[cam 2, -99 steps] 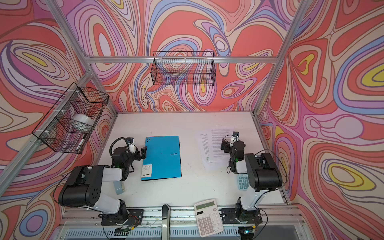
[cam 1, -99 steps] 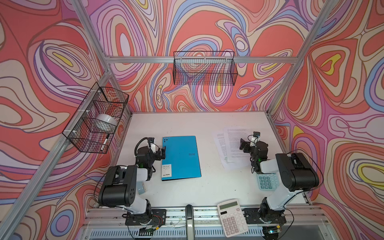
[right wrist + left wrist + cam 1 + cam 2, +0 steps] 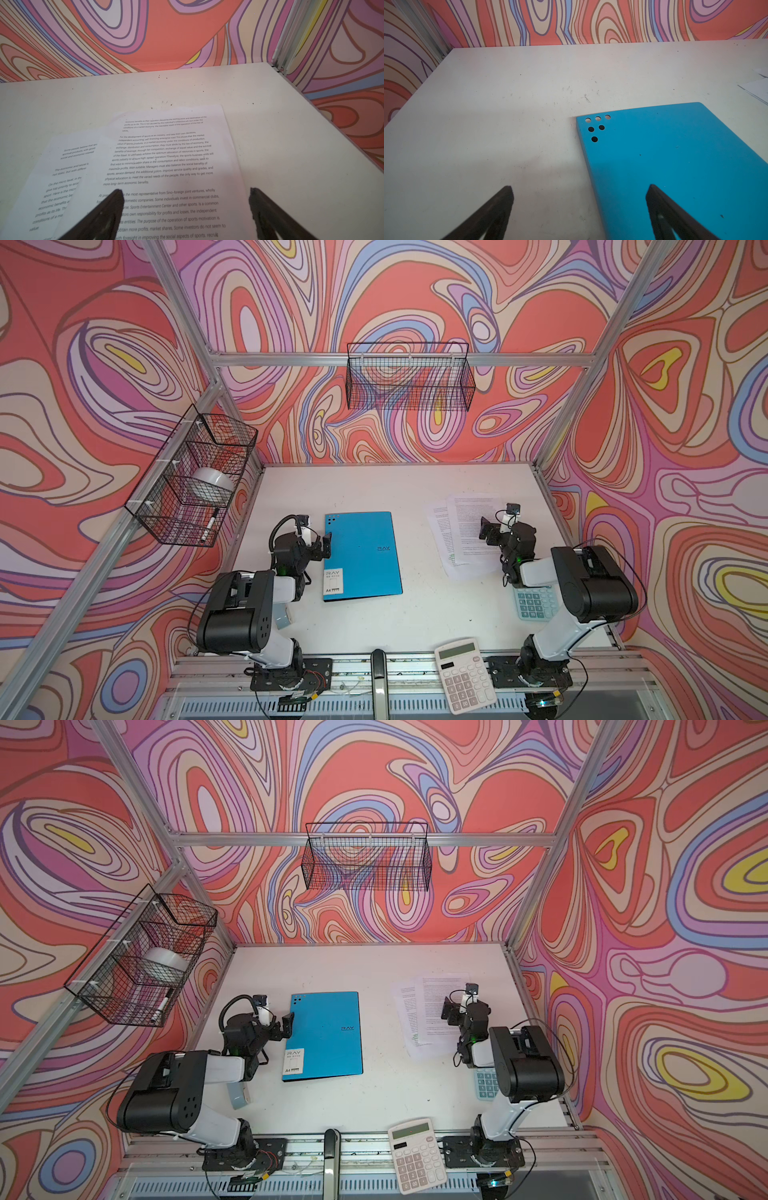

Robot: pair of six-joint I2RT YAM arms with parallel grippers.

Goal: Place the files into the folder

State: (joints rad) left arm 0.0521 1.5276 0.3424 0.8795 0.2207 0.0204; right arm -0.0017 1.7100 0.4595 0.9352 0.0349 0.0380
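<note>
Blue folder (image 3: 365,556) lies shut on the table (image 3: 374,485), with the files (image 3: 465,531) fanned flat to its right. Left hand (image 3: 580,188) and right hand (image 3: 185,191) both gape empty above them. The sheets are probably floppy and slick, so I'd pinch a stray corner.

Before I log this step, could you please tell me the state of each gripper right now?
Left gripper: open, holding nothing, at the folder edge.
Right gripper: open, holding nothing, over the files.
</note>
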